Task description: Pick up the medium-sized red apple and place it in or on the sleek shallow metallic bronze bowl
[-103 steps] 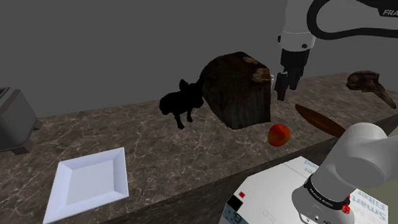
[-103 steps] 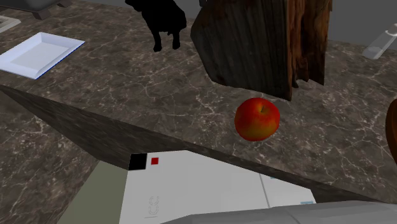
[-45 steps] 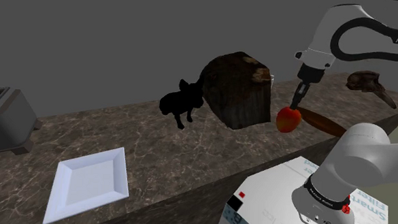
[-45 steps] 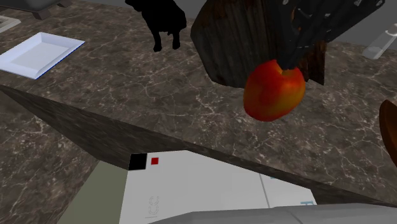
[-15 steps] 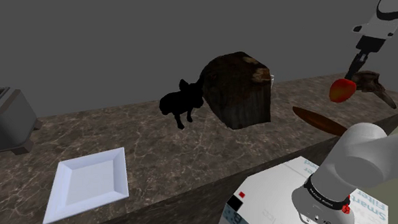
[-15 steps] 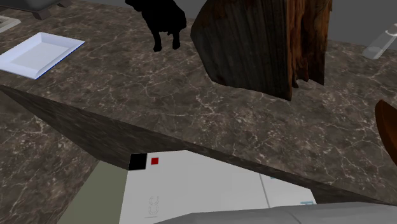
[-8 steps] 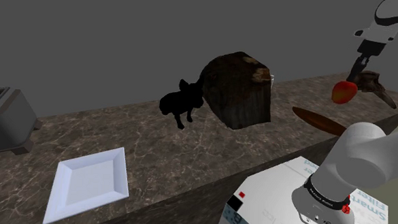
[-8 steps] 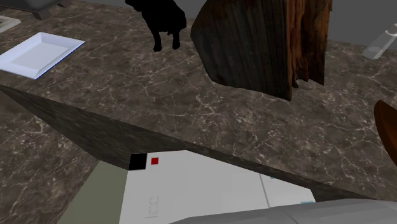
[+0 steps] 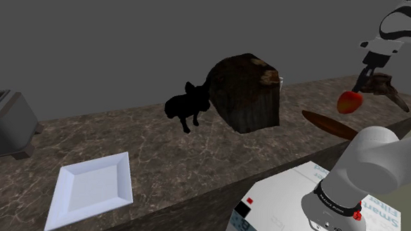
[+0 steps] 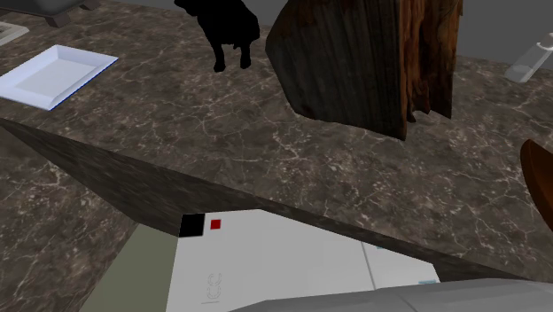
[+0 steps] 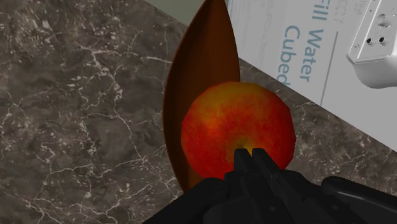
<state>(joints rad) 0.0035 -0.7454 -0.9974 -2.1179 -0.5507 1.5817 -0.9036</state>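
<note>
One apple point(image 11: 236, 127) — red, orange-blotched, round.

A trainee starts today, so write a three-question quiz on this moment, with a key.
1. True or false: the red apple rests on the dark stone counter.
2. The fingers are: A) open, B) shut on the apple, C) shut on nothing.
3. Fill in: in the wrist view, right behind the apple lies a shallow brown ____.
Key: 1 false, it hangs in the air; 2 B; 3 bowl.
</note>
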